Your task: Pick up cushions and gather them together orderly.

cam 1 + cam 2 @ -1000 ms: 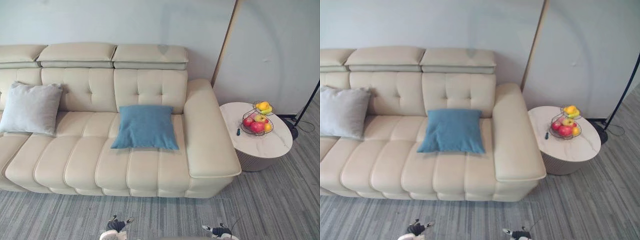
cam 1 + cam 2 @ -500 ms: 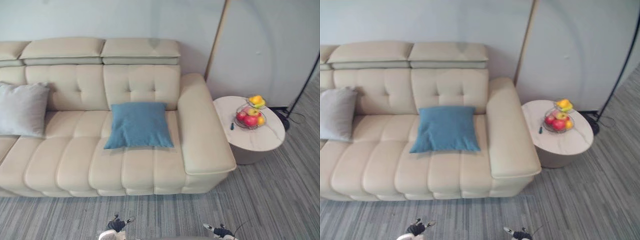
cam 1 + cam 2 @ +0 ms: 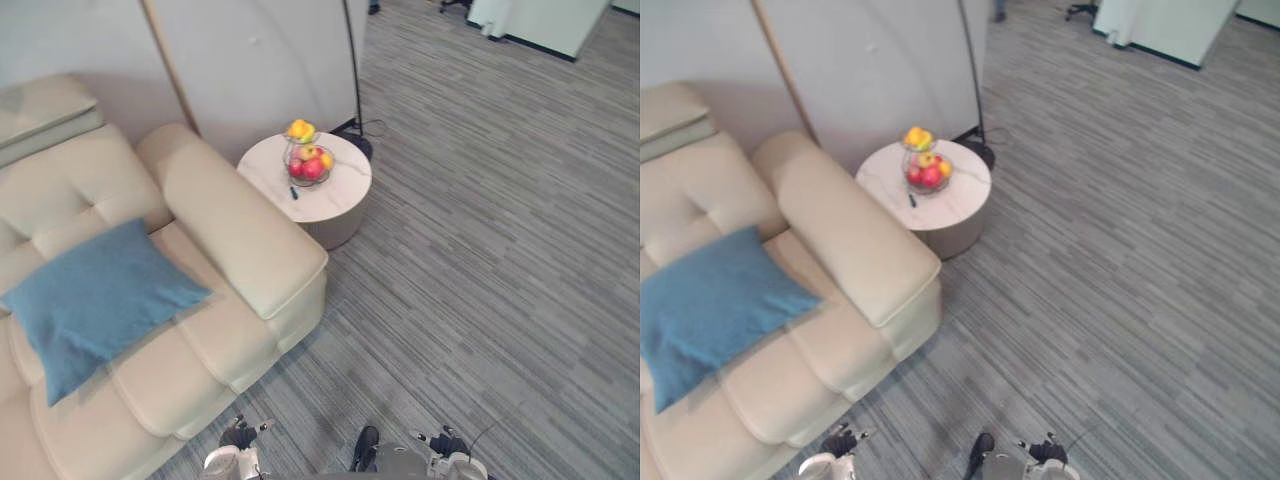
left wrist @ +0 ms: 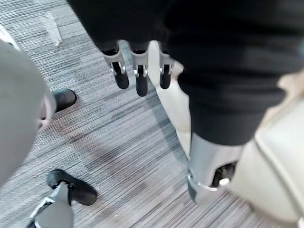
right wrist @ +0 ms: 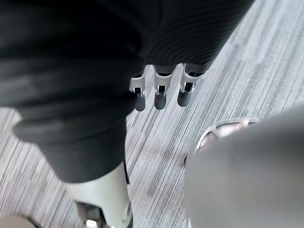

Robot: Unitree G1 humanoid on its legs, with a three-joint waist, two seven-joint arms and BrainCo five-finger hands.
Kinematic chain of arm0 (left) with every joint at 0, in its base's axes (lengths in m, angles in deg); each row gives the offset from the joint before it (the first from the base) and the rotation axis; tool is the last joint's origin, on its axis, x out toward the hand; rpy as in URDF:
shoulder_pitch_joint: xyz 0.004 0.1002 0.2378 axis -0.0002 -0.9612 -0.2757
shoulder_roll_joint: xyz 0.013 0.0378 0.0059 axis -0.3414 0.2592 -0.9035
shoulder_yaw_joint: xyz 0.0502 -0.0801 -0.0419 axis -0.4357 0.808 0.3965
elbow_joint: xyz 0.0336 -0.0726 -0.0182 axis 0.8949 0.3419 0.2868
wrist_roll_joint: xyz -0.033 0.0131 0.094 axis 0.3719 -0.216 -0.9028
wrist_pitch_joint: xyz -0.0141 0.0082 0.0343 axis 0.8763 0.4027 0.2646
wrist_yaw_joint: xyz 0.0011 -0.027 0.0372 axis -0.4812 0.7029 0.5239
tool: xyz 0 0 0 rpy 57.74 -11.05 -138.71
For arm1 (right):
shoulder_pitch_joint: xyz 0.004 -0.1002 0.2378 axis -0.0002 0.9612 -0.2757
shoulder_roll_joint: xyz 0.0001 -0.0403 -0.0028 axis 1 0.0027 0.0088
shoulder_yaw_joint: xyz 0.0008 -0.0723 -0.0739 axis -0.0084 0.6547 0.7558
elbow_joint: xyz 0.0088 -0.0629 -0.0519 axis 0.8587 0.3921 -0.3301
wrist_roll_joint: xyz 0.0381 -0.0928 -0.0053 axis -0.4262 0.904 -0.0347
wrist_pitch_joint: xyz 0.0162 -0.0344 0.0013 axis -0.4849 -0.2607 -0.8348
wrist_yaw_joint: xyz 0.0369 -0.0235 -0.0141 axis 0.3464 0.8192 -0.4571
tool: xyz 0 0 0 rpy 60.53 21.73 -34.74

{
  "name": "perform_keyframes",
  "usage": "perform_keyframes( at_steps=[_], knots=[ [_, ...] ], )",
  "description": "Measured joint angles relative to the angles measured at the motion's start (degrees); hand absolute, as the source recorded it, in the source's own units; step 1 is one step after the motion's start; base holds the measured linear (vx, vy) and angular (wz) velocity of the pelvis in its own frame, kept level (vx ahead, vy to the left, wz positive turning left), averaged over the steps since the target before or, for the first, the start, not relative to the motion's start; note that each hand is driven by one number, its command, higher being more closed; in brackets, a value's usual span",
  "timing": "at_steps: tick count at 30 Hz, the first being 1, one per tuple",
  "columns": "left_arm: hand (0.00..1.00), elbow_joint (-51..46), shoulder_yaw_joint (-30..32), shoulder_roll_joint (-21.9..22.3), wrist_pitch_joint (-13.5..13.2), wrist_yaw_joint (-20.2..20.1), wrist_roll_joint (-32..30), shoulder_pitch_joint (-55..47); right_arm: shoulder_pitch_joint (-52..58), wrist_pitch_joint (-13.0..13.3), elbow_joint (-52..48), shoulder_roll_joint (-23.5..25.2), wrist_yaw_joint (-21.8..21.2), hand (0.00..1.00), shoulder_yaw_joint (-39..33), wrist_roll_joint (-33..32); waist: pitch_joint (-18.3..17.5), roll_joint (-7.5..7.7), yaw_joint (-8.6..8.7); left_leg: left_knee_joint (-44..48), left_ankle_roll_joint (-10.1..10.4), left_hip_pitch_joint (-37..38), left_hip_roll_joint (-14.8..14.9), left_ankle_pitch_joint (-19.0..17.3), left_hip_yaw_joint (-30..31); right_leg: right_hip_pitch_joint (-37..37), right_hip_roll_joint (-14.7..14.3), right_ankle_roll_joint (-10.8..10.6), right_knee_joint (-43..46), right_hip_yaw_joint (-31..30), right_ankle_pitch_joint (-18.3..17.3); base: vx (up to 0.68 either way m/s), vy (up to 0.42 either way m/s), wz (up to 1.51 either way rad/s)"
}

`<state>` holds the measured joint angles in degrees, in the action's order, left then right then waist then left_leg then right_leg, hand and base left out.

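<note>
One blue cushion [image 3: 95, 300] lies on the sofa [image 3: 240, 245] seat. One fruit bowl [image 3: 307, 165] stands on the round worktop [image 3: 338, 198]. The left robot hand [image 4: 138, 76] and right robot hand [image 5: 160, 91] hang empty, fingers apparently straight.

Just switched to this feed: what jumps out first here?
The blue cushion lying on the seat of the cream sofa, at the view's left edge, catches the eye first. Next is the bowl of red and yellow fruit on the round side table beside the sofa's arm. The left hand and right hand hang open over the grey carpet, holding nothing.
</note>
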<state>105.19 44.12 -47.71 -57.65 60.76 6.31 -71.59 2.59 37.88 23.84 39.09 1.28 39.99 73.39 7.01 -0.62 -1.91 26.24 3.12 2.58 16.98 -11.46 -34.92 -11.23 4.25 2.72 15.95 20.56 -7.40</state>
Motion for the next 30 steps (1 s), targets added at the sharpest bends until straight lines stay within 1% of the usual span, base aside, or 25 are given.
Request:
perform_keyframes(
  at_steps=[1,2,3,4,6,7,8,9,10,11,12,14,16,17,18,19,20,21,22,23,24,25,26,28,30],
  knots=[
    [0.0,-0.2,1.4,0.3,0.0,0.0,0.0,0.1,-0.2,-0.1,-0.4,0.3,0.2,0.0,0.2,-0.2,1.4,-0.2,-0.14,11.1,-3.4,-5.1,2.5,-1.6,7.0,1.4,-1.6,0.7,-0.1,-1.7,-0.4,0.04,-0.193,-0.77],
    [0.0,-1.2,1.9,0.7,-0.1,0.1,0.5,-0.4,-0.4,-0.2,-0.4,0.0,0.7,0.0,0.9,-0.9,1.4,-0.85,-0.94,15.9,0.2,-9.0,0.8,-4.2,14.6,1.9,-3.1,1.1,0.0,-4.3,-0.7,0.03,-0.138,-0.86],
    [0.0,-1.6,2.0,0.9,-0.1,0.1,0.6,-0.4,-0.5,-0.2,-0.4,-0.1,0.8,0.0,1.1,-1.0,1.5,-0.94,-1.21,16.0,0.7,-9.8,0.0,-4.5,16.2,2.2,-3.5,1.1,-0.1,-5.1,-0.7,0.07,-0.049,-1.16],
    [0.0,-2.6,2.0,1.5,-0.2,0.1,0.9,-0.8,-0.5,-0.2,-0.4,0.0,1.1,0.0,1.2,-1.6,1.5,-0.83,-1.76,13.5,1.3,-11.2,-3.0,-5.0,20.1,2.8,-4.2,1.1,-0.3,-7.4,-0.8,0.1,-0.006,-1.12],
    [0.0,-3.4,2.9,2.4,-0.4,0.1,1.1,-1.1,-1.0,-0.1,-1.2,0.2,1.4,0.0,2.2,-2.1,1.6,-0.93,-1.9,6.6,1.3,-14.1,-8.5,-5.0,28.3,3.4,-6.1,1.1,-0.3,-12.5,-0.8,0.13,0.04,-1.31],
    [0.0,-3.4,3.2,2.5,-0.4,0.1,1.3,-1.1,-1.0,-0.1,-1.3,0.2,1.5,0.0,2.4,-2.1,1.5,-0.91,-2.06,4.9,1.4,-14.6,-10.0,-4.9,30.9,3.3,-6.5,1.1,-0.3,-13.9,-0.8,0.1,0.101,-1.39],
    [0.0,-3.6,3.6,2.9,-0.5,0.1,1.4,-1.1,-1.0,-0.1,-1.3,0.2,1.7,0.0,3.5,-2.1,1.5,-0.99,-2.49,0.7,1.0,-14.7,-12.1,-4.4,36.1,2.8,-7.6,1.1,-0.2,-16.7,-0.8,0.07,0.098,-1.14],
    [0.0,-3.7,3.7,3.0,-0.5,0.1,1.5,-1.1,-0.9,0.0,-1.3,0.1,1.7,0.0,3.8,-2.1,1.4,-1.1,-2.63,-0.4,0.7,-14.7,-12.6,-4.3,37.8,2.7,-8.0,1.1,-0.2,-17.6,-0.8,0.08,0.134,-1.72],
    [0.0,-3.6,4.2,3.3,-0.5,0.1,1.8,-1.2,-0.3,0.0,-1.3,0.1,1.8,0.0,4.7,-2.1,0.7,-1.73,-3.05,-1.1,0.6,-14.0,-13.3,-2.6,40.2,2.6,-9.9,1.0,-0.3,-21.0,-0.8,0.13,0.161,-1.7],
    [0.0,-3.2,5.2,3.0,-0.5,0.1,1.8,-1.5,-0.1,0.1,-1.4,0.4,1.8,0.0,5.1,-2.1,-0.1,-1.45,-3.42,-1.9,0.2,-13.4,-12.8,-3.3,37.9,3.1,-10.8,0.3,-1.2,-24.4,-0.3,0.15,0.164,-1.62],
    [0.0,-3.1,5.2,2.7,-0.4,0.1,1.8,-1.6,-0.1,0.1,-1.5,0.6,1.8,0.0,5.2,-2.1,-0.5,-1.08,-3.22,-2.6,0.0,-13.1,-12.5,-3.5,36.8,3.2,-10.8,-0.1,-1.7,-25.4,-0.1,0.14,0.133,-1.09],
    [0.0,-3.2,5.2,1.8,-0.4,0.0,1.6,-1.9,0.9,0.1,-1.4,1.4,1.8,0.0,5.4,-2.1,-1.6,1.08,-3.1,-4.8,-0.6,-10.6,-12.7,-4.2,31.7,2.4,-9.6,-1.4,1.2,-27.8,-1.2,0.23,0.162,-1.0],
    [0.0,-2.8,5.2,1.8,-0.1,0.1,1.5,-1.7,1.6,0.1,-1.5,1.6,1.7,0.0,5.7,-2.1,-2.0,0.91,-2.98,-5.5,-1.2,-8.5,-12.6,-4.7,28.1,2.2,-9.4,-1.8,2.0,-28.9,-1.3,0.22,0.152,-0.98],
    [0.0,-2.2,5.1,2.0,0.0,0.1,1.1,-1.7,1.5,0.1,-1.5,1.7,1.7,0.0,5.6,-2.1,-2.7,0.83,-3.34,-7.0,-1.3,-7.2,-12.0,-4.7,24.3,0.6,-9.4,-2.2,4.1,-28.7,-1.6,0.25,0.094,-1.26],
    [0.0,-2.2,5.0,2.0,0.0,0.1,1.1,-1.6,0.7,0.1,-1.6,2.1,1.7,0.0,5.7,-2.0,-2.7,0.95,-3.83,-8.1,-1.3,-5.5,-11.6,-4.6,20.2,-2.2,-8.8,-2.9,7.8,-25.5,-2.1,0.21,0.068,-1.33],
    [0.0,-2.2,5.0,2.0,0.0,0.2,1.1,-1.7,0.3,0.1,-1.5,2.3,1.5,0.0,5.7,-2.0,-2.7,0.92,-3.86,-8.3,-1.3,-5.0,-11.5,-4.6,19.1,-3.1,-8.5,-2.9,8.6,-23.8,-2.1,0.23,0.043,-1.27],
    [0.0,-2.1,4.4,2.0,0.2,0.2,1.1,-1.6,-0.2,0.2,-1.6,2.7,1.5,0.0,5.6,-1.9,-2.7,0.92,-3.84,-8.4,-1.3,-3.5,-11.3,-4.6,16.2,-3.8,-6.6,-2.6,9.0,-16.7,-2.1,0.23,-0.001,-1.17],
    [0.0,-2.1,2.7,1.8,0.2,0.2,1.1,-1.6,-0.4,0.3,-1.6,3.1,1.5,0.0,5.6,-1.9,-2.6,0.54,-3.84,-8.6,-1.3,-1.6,-11.1,-4.6,13.2,-3.2,-4.5,-0.6,8.1,-6.9,-2.5,0.23,-0.001,-1.18],
    [0.0,-2.1,2.2,1.8,0.2,0.2,1.1,-1.6,-0.4,0.2,-1.5,3.3,1.5,0.0,5.6,-1.9,-2.6,0.56,-3.84,-8.8,-1.3,-1.1,-11.1,-4.6,12.5,-3.0,-4.1,0.2,7.6,-4.2,-2.7,0.31,-0.069,-1.33],
    [0.0,-1.8,0.8,1.7,0.2,0.2,1.1,-1.5,-0.8,0.3,-1.3,3.7,1.4,0.0,5.6,-1.9,-2.8,0.41,-3.83,-9.6,-1.3,0.8,-11.2,-4.6,11.0,-1.8,-4.1,1.6,6.0,1.6,-2.2,0.17,-0.054,-1.0],
    [0.0,-1.5,0.4,1.8,0.3,0.1,1.1,-1.5,-1.0,0.3,-1.2,3.7,1.4,0.0,5.6,-1.9,-2.6,0.05,-3.83,-9.7,-1.3,1.3,-11.1,-4.6,11.0,-1.3,-4.4,2.2,5.2,2.1,-1.8,0.32,-0.117,-1.33],
    [0.0,-0.6,-1.2,1.7,0.4,0.1,1.1,-1.2,-1.1,0.5,-0.8,3.2,1.4,0.0,5.6,-1.9,-3.1,-1.22,-3.61,-10.2,-1.3,1.9,-11.0,-4.6,11.3,0.0,-6.1,3.5,2.5,2.3,-0.7,0.23,-0.087,-1.16],
    [0.0,-0.5,-2.5,1.7,0.6,0.0,1.1,-0.8,-1.3,0.6,-0.3,2.2,1.5,0.0,5.6,-1.9,-2.9,-1.83,-2.93,-10.2,-1.2,2.5,-11.0,-4.4,11.7,1.2,-7.4,4.5,-0.4,0.7,-0.2,0.27,-0.082,-1.08],
    [0.0,0.2,-3.4,1.6,0.7,0.0,0.8,0.0,-1.9,0.6,1.6,1.5,1.6,0.0,3.9,-1.9,-2.9,-1.92,-2.52,-8.1,-1.1,3.2,-10.6,-4.0,12.2,3.5,-9.1,5.0,-3.7,-2.2,0.1,0.21,-0.009,-0.84],
    [0.0,0.1,-3.1,1.8,0.7,0.0,0.1,0.3,-1.6,0.6,1.7,1.5,1.8,0.0,1.6,-2.0,-2.3,-1.8,-1.79,-0.8,-1.1,1.5,-9.3,-4.0,13.0,5.9,-9.7,5.0,-5.4,-3.0,0.0,0.15,-0.006,-0.35]
  ],
)
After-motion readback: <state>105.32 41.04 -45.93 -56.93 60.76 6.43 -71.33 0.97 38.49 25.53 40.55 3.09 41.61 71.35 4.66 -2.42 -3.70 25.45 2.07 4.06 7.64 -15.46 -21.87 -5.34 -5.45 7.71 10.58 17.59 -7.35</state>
